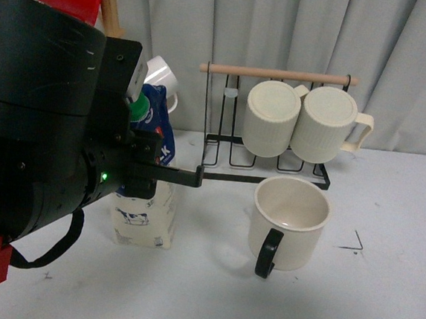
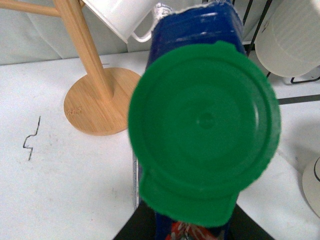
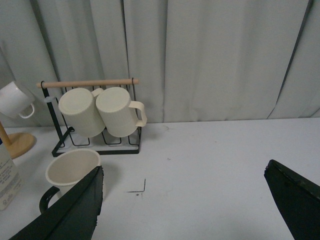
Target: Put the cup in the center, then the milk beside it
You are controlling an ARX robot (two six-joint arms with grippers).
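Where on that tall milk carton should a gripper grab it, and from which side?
Probably the flat side walls of the milk, around the middle, well below the green cap, coming from the front at a low slant. It stands upright, and the cup stands apart to its right, so both sides are free.

White table (image 1: 380, 293), matte, plain. Directly on it:

- Milk carton (image 1: 144, 217): upright, left of centre, base looks flat on the surface.
- Cup (image 1: 289, 222): upright, mouth up, black handle toward the camera. It is right of the carton and apart from it.
- Black wire rack (image 1: 280, 73): stands toward the back of the table, just behind the cup. Contact with the cup can't be told.
- Round wooden stand base (image 2: 100, 105): sits behind the carton, near it.
- Small black L-shaped mark (image 1: 355, 245): on the surface right of the cup.
- Thin black squiggle (image 2: 31, 140): on bare table near the wooden base.
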